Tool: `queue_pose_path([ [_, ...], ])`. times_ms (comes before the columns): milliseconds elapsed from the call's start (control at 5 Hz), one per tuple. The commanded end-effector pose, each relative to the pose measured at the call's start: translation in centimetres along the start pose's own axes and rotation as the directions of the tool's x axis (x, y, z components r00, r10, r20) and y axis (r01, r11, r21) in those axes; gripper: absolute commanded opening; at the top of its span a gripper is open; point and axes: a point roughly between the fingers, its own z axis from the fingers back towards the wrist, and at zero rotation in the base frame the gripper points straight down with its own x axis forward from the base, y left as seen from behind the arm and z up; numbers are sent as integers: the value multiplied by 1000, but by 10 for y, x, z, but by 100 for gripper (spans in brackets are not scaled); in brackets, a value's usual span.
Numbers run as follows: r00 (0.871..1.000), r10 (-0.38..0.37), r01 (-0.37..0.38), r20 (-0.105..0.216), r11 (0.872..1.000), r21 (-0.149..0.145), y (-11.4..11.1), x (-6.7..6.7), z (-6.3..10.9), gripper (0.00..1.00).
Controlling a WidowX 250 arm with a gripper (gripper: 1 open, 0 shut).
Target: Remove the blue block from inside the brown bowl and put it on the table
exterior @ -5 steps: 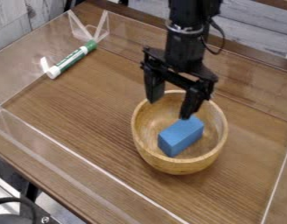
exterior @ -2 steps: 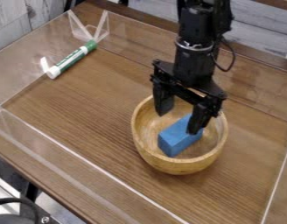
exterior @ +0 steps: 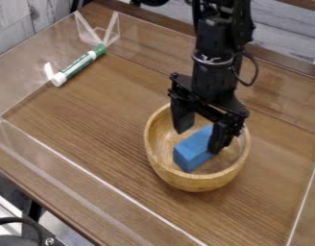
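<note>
Blue block (exterior: 194, 151) sits inside brown bowl (exterior: 196, 176) on table (exterior: 84, 125). I see my gripper (exterior: 204, 133) w/ jaws spread wide, straddling block, fingers down in bowl, nothing gripped.

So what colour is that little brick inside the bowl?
Bright blue: the block shows best in the only camera view, inside the brown bowl.

The arm (exterior: 222, 29) is black all over, a slim upright column of stacked, blocky segments with glossy highlights, and a thin dark cable loops off its side toward 3 o'clock. At its lower end sits a wider black gripper (exterior: 203, 128) with a boxy crossbar and two flat, matte, paddle-like fingers (exterior: 183, 113).
</note>
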Motion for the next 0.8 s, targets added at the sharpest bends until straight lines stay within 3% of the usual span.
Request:
queue_pose_path([
  [0,997,-9,9,79,1000,-3,-1,6,15,100],
  [600,993,-4,7,118,1000,-20,3,8,20,100],
])
